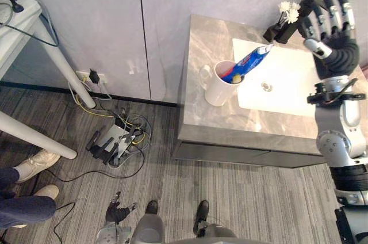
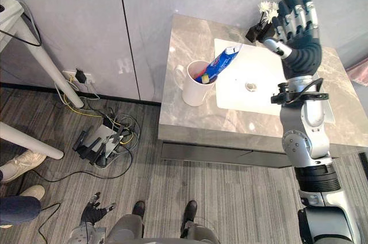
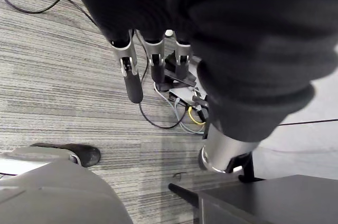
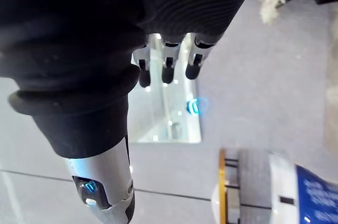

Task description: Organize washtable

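- Washroom tidy-up, mid-task: robot's right hand (image 1: 333, 37) hovers over the far right corner of the sink (image 1: 287, 77), fingers (image 4: 166, 65) straight and spread, grasping nothing.
- Left hand (image 1: 118, 209) hangs low by the carpet (image 1: 230, 198), fingers (image 3: 132, 71) relaxed, also empty.
- Items to sort: a white mug (image 1: 221, 86) stands upright on the counter (image 1: 207, 42), just left of the sink. A toothpaste tube (image 1: 248, 63) leans out of it toward the basin. There's a yellow-green bit beside the tube, poss. a brush head, too small to tell.
- Step in hand, by my read: a reach not yet committed. Hand is near the tap (image 1: 282, 31) and flowers (image 1: 289, 11), well apart from the mug.
- Doing it well: keep fingers wide on approach and pass clear of the tap and the flowers, which prob. snag easily.
- If the mug is the target, wrap its body, not the thin handle. Keep it upright, as the leaning tube makes it top-heavy on one side.
- Materials: counter is grey veined stone, smooth and polished. Sink is a white, flat-bottomed rectangle w/ a round metal drain (image 1: 265, 86).
- Mug is glazed and cylindrical, likely slick to grip. Tube is glossy blue-red plastic, soft and squashable. Tap is matte black and angular.
- Carpet is ribbed grey, w/ cables (image 1: 112, 140) bunched by the wall and a person's shoes (image 1: 34, 163) at the left.
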Available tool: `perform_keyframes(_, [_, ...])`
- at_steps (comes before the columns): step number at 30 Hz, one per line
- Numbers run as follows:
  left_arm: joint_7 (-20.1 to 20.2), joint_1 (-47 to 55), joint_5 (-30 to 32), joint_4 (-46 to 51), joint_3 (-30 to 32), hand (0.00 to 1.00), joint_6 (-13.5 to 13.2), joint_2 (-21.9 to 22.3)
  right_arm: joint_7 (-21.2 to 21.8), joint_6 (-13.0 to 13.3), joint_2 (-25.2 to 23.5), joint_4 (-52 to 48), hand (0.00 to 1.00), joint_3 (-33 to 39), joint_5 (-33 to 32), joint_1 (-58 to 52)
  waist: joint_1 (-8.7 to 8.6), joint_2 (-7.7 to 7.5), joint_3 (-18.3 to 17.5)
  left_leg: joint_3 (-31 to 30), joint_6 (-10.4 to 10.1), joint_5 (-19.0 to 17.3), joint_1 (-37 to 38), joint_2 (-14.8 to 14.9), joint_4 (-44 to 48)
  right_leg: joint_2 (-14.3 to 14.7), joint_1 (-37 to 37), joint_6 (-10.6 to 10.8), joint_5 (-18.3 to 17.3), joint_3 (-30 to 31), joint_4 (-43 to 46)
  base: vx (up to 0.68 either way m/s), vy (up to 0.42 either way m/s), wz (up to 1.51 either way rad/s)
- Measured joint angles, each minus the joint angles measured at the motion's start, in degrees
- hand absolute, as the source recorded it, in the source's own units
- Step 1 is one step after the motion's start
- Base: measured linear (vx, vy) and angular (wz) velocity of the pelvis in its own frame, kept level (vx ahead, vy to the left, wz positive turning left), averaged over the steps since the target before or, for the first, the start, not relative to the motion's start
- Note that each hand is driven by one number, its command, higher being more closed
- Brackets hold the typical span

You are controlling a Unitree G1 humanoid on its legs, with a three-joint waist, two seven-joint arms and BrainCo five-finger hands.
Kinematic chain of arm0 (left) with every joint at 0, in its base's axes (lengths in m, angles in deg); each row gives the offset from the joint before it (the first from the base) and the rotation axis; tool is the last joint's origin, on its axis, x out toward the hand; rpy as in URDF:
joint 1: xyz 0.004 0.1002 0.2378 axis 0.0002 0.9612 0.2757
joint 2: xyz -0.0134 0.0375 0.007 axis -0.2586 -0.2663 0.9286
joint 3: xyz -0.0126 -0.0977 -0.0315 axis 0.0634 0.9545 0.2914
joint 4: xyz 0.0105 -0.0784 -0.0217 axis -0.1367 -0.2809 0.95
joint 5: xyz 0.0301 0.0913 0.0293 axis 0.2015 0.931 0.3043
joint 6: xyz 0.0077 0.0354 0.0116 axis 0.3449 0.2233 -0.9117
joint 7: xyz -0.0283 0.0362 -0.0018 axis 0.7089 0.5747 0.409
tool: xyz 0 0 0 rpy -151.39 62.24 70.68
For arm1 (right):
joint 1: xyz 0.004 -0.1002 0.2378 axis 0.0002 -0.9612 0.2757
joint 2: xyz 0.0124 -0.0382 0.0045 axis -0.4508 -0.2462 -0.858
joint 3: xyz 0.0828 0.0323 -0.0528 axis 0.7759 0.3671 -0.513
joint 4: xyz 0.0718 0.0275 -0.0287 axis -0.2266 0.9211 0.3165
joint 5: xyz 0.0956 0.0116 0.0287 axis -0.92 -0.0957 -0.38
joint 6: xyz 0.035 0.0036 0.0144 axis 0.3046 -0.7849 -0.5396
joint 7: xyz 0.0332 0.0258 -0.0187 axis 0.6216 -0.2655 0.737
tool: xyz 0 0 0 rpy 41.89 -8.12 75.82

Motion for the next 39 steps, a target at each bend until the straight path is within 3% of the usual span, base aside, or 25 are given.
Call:
perform_keyframes(5, [-0.2,0.3,0.2,-1.9,1.4,0.00,0.1,0.9,-2.7,2.3,-1.0,-4.4,0.00,14.9,1.5,-6.1,-0.56,0.38,-2.4,0.0,0.0,0.1,0.4,-0.1,-0.3,0.2,0.1,-0.2,0.2,-0.1,0.0,0.01,0.010,0.02])
perform_keyframes(7, [-0.3,1.0,0.4,-3.6,3.3,0.00,0.2,1.5,-4.0,4.3,-5.1,-9.0,0.00,23.2,4.6,-13.3,-1.94,0.54,-4.8,0.3,0.0,0.1,1.0,-0.1,-0.7,0.1,0.3,-0.2,0.2,0.1,0.0,0.06,0.033,-0.09])
perform_keyframes(10, [-0.4,2.0,1.7,-6.1,5.7,0.00,0.5,2.1,-6.7,5.4,-14.1,-11.5,0.00,27.2,12.2,-24.1,-4.19,1.06,-6.9,2.3,0.2,-0.1,3.3,-0.1,-1.8,0.0,1.1,-0.2,0.2,1.5,0.0,0.03,0.034,-0.34])
perform_keyframes(12, [-0.7,1.8,2.2,-8.2,7.1,0.00,0.9,2.5,-7.2,3.7,-24.1,-11.3,0.00,24.2,15.2,-35.4,-5.70,2.16,-7.9,4.7,0.5,-1.0,4.8,-0.1,-2.0,-0.2,1.3,-0.1,0.1,3.5,-0.1,-0.03,0.039,-0.57])
perform_keyframes(13, [-1.0,1.7,2.1,-8.6,7.1,0.00,0.9,2.7,-7.1,2.9,-26.6,-11.3,0.00,22.7,15.3,-38.4,-6.09,2.31,-8.0,5.3,0.5,-1.3,4.9,-0.1,-1.8,-0.1,1.4,-0.1,0.1,3.8,-0.2,-0.10,0.006,-0.62])
perform_keyframes(15, [-1.3,1.9,0.2,-9.0,9.0,0.00,1.1,4.5,-6.5,-1.8,-35.1,-10.5,0.00,16.8,18.0,-50.3,-6.40,4.02,-8.1,7.9,0.2,-2.4,6.4,-0.1,-2.0,-0.1,2.0,0.5,-1.6,5.7,-0.5,-0.10,-0.021,-0.52])
perform_keyframes(19, [-1.2,2.4,-5.1,-9.2,9.1,0.00,1.0,6.4,-3.2,-6.8,-41.0,1.8,0.00,9.3,20.2,-61.1,-6.64,7.16,-8.6,9.7,-0.1,-2.2,8.0,0.2,-3.1,0.4,2.2,0.7,-1.9,7.1,-0.8,-0.02,-0.024,-0.29])
perform_keyframes(20, [-1.1,2.5,-7.2,-9.3,9.1,0.00,0.9,7.2,-2.4,-8.2,-41.5,7.6,1.00,7.8,21.9,-62.2,-6.60,7.96,-8.9,10.2,-0.3,-2.1,8.5,0.3,-3.4,0.6,2.4,0.7,-1.8,7.6,-1.0,0.02,-0.005,-0.22])
perform_keyframes(21, [-0.9,2.5,-9.5,-9.9,9.2,0.00,0.6,7.7,-1.9,-9.6,-41.4,14.3,0.00,6.5,26.8,-62.2,-6.43,8.49,-8.8,10.9,-0.3,-2.1,9.6,0.4,-3.7,0.8,3.1,0.7,-1.8,8.1,-1.0,0.02,0.000,-0.22])
perform_keyframes(23, [-0.7,2.2,-12.4,-11.5,9.2,0.00,0.1,7.6,-1.6,-11.3,-41.5,26.0,0.00,5.9,32.4,-60.1,-6.28,8.58,-8.8,11.3,-0.6,-2.3,10.8,0.7,-3.8,1.1,4.3,0.7,-1.8,8.3,-1.3,0.03,-0.001,-0.13])
perform_keyframes(26, [-0.8,2.0,-16.2,-13.1,9.1,0.00,-0.4,7.5,-2.3,-12.8,-41.3,46.4,0.00,6.7,34.4,-54.1,-6.03,8.80,-8.7,11.3,-0.6,-2.4,11.5,0.8,-3.9,1.1,5.4,0.7,-1.7,8.0,-2.0,0.01,0.001,0.02])
perform_keyframes(28, [-1.4,2.0,-20.3,-14.4,9.1,0.00,-1.4,7.8,-3.3,-12.9,-40.4,53.7,0.00,7.8,36.0,-51.0,-5.99,9.04,-8.7,10.7,-0.4,-2.3,11.5,0.5,-4.0,0.8,5.9,1.0,-1.5,7.5,-2.5,0.02,0.010,0.12])
perform_keyframes(31, [-1.7,2.0,-24.7,-15.9,8.8,0.00,-2.3,8.2,-5.6,-12.7,-39.8,57.2,0.00,6.8,37.7,-49.2,-5.55,9.36,-8.7,8.3,-0.2,-2.2,11.9,0.0,-4.2,0.1,7.6,1.3,-1.6,5.1,-3.1,0.04,0.011,0.39])
perform_keyframes(36, [-2.7,2.4,-26.6,-16.1,9.1,0.00,-2.9,8.6,-6.9,-11.7,-37.9,59.3,0.00,3.3,42.8,-47.9,-4.35,9.52,-8.7,3.8,0.3,-1.6,11.9,-1.2,-4.9,-0.8,9.5,1.9,-2.5,0.6,-3.3,0.05,0.004,0.45])
perform_keyframes(39, [-3.4,2.7,-27.8,-16.0,12.5,0.00,-3.3,9.4,-7.3,-11.7,-37.4,61.5,0.00,3.1,43.4,-46.5,-4.36,9.67,-8.7,1.0,0.7,-1.2,11.4,-2.1,-5.0,-1.6,10.4,2.2,-3.1,-2.3,-3.3,0.05,0.021,0.53])
